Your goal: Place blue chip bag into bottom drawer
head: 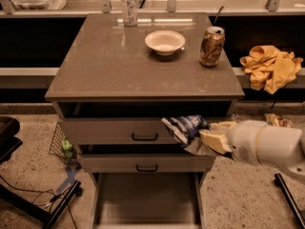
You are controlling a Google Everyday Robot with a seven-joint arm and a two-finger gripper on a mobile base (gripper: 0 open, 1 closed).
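Note:
The blue chip bag, dark blue with white patches, hangs in the air in front of the top drawer's face, right of its black handle. My gripper comes in from the right on a thick white arm and is shut on the bag's right end with tan fingers. The bottom drawer is pulled out below, a plain grey-brown tray with low side walls, and the bag is above and to the right of its middle.
On the cabinet top stand a white bowl, a soda can and a clear bottle. A yellow cloth heap lies at right. Two upper drawers have black handles. Cables and a stand lie on the floor at left.

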